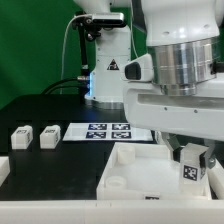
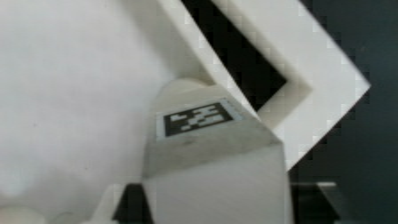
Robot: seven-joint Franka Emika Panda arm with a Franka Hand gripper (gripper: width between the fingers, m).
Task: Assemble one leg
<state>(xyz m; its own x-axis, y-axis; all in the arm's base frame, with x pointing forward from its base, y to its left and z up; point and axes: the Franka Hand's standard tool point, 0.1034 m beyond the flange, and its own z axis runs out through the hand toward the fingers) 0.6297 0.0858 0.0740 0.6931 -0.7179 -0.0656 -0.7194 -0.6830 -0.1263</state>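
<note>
- At the exterior view's lower right, the gripper (image 1: 192,160) pinches the leg (image 1: 193,166) above the tray (image 1: 125,175).
- Risk: a tilted leg could jam at the corner hole or slip free.

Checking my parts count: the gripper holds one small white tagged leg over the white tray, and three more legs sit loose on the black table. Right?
Yes: the exterior view shows three loose legs. The gripper does hold a small white tagged leg over the white tray.

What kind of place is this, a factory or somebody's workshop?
Most likely a robotics lab test bench. A robot arm's gripper holds a small tagged leg over a white tray-shaped piece, and a marker board lies on the black table.
</note>
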